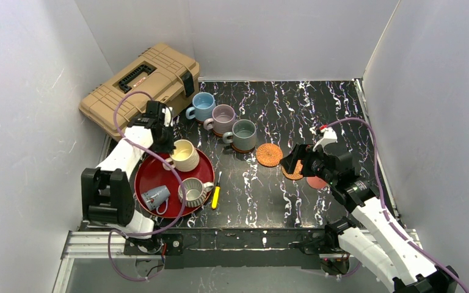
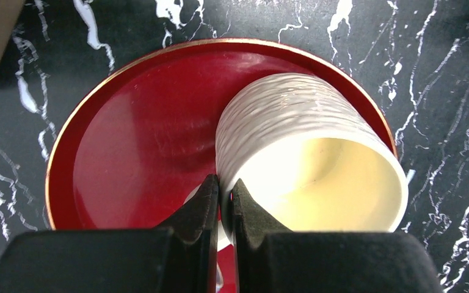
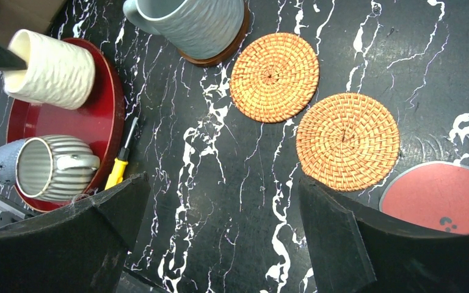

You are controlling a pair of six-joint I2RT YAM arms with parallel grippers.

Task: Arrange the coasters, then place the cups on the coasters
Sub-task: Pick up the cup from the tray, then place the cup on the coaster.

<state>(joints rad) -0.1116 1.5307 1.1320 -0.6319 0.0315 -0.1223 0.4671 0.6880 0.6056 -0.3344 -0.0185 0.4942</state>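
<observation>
Cup step: we are gripping the cream cup [image 2: 293, 116] for transfer to a coaster.
The left claw [image 2: 225, 189] is pinching the cup's wall, one finger inside and one outside, with the cup at 12 o'clock on the red tray [image 2: 128, 140]. The right claw [image 3: 220, 201] is hanging wide and holding nothing. We are judging the next move: lift the cup level, carry it toward 3 o'clock, and set it centred on a bare woven coaster [image 3: 274, 77].

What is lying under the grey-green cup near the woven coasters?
A dark brown wooden coaster lies under the grey-green cup. Only its rim shows around the cup's base. The middle of the coaster is covered by the cup and cannot be seen.
</observation>
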